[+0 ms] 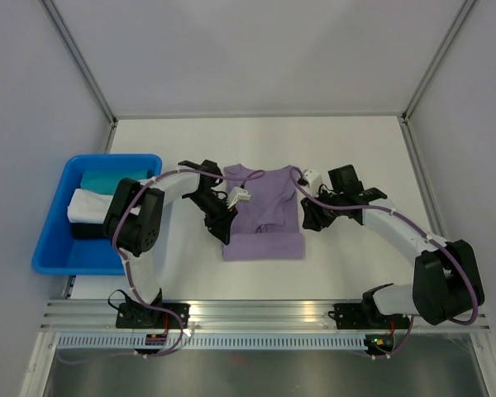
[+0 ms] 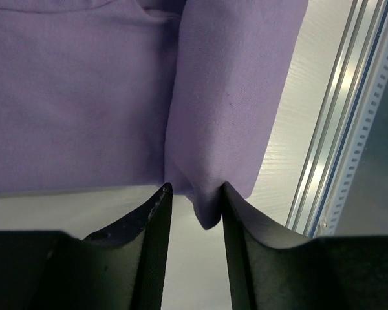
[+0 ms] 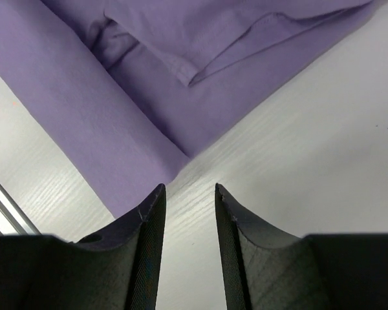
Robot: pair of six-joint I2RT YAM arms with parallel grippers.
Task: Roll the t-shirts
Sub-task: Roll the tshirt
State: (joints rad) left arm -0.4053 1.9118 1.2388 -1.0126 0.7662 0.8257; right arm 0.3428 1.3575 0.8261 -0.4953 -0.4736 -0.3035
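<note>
The lavender t-shirt (image 1: 263,211) lies flat in the middle of the table, its sleeves folded inward and its near end turned up into a thick band (image 1: 263,246). My left gripper (image 1: 223,226) is at the shirt's left edge by that band. In the left wrist view its jaws (image 2: 194,187) stand apart; a corner of the folded fabric (image 2: 210,210) dips between the tips and touches one finger only. My right gripper (image 1: 307,218) is at the shirt's right edge. In the right wrist view it (image 3: 189,187) is open over bare table, the shirt (image 3: 71,97) just beyond its tips.
A blue bin (image 1: 50,240) stands at the table's left edge, holding a teal cloth (image 1: 107,180) and a white cloth (image 1: 87,205). An aluminium rail (image 1: 264,310) runs along the near edge. White walls close in the back and sides.
</note>
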